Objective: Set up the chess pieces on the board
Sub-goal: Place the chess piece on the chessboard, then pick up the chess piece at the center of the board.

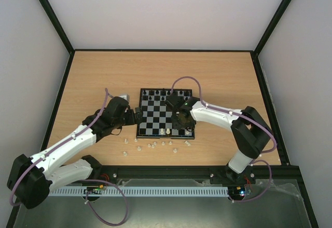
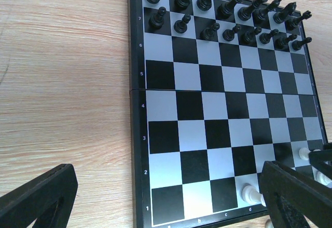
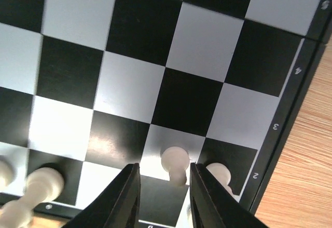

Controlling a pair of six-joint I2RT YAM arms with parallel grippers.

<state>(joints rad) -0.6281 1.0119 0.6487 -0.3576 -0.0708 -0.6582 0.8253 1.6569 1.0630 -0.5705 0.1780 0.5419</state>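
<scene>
The board (image 1: 155, 115) lies mid-table, and black chess pieces (image 2: 228, 17) fill its two far rows. A few white pieces stand on the near rows (image 1: 168, 131). My right gripper (image 1: 182, 120) hangs over the board's near right corner. In the right wrist view it (image 3: 163, 169) is open, with a white pawn (image 3: 175, 159) standing between the jaws and a small gap on each side. A second white pawn (image 3: 221, 174) stands just to the right. My left gripper (image 1: 136, 117) is at the board's left edge, open and empty (image 2: 166, 207).
Several loose white pieces (image 1: 154, 145) lie on the wooden table (image 1: 93, 82) just in front of the board. More white pieces (image 3: 44, 182) stand on the near rows left of my right gripper. Black frame rails border the table.
</scene>
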